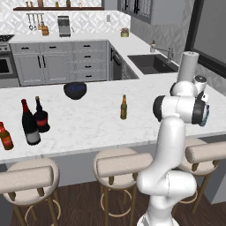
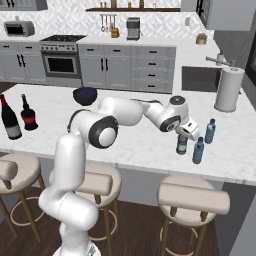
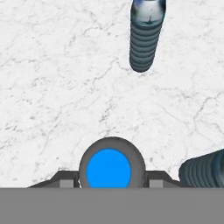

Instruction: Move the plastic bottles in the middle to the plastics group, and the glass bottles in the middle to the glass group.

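My gripper points down over the right end of the counter, shut on the neck of a small clear blue-tinted plastic bottle. In the hand view its blue cap sits between the fingertips of the gripper. Two more water bottles, the plastics group, stand close by to the right and front right. The amber beer bottle stands alone mid-counter. At the far left, the tall wine bottle stands beside the squat red-labelled bottle and a small orange-red bottle.
A dark bowl sits at the counter's far side. A paper towel roll stands behind the water bottles, with the sink beyond. Stools line the counter's near edge.
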{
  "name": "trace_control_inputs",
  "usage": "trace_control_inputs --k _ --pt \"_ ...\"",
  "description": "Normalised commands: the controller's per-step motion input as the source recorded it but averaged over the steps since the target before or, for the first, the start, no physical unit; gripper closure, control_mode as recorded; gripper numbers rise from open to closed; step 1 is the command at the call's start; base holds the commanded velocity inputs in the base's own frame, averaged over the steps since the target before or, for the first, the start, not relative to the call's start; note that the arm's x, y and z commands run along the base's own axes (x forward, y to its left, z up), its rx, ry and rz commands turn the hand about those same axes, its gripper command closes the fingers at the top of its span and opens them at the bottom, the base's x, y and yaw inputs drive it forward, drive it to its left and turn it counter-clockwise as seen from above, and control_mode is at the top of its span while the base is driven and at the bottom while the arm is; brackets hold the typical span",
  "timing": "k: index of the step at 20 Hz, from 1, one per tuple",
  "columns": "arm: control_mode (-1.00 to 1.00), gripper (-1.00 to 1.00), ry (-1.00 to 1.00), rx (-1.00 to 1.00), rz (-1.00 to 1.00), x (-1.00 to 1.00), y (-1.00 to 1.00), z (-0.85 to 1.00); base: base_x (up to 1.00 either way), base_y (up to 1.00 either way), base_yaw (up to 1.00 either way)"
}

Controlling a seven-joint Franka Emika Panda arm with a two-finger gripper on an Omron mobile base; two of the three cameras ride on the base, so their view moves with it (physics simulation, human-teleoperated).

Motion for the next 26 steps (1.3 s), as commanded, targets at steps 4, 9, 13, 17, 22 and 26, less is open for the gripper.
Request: trace_control_inputs --k 4,9,13,17,22,26 --pt "-1.00 1.00 0.00 0.00 0.00 0.00 0.00 -0.13 0.00 0.00 0.00" --pt "-1.00 -1.00 0.00 0.00 0.00 0.00 0.00 0.00 0.00 0.00 0.00" --pt "-1.00 -1.00 -0.05 0.00 0.00 -0.05 0.00 0.00 0.00 0.00 0.00" --pt "-1.00 -1.00 -0.02 0.00 0.00 0.00 0.04 0.00 0.00 0.00 0.00" --pt "-1.00 -1.00 0.00 -0.01 0.00 0.00 0.05 0.14 0.00 0.00 0.00" --pt "-1.00 -1.00 -0.01 -0.06 0.00 -0.15 0.20 0.39 0.00 0.00 0.00"
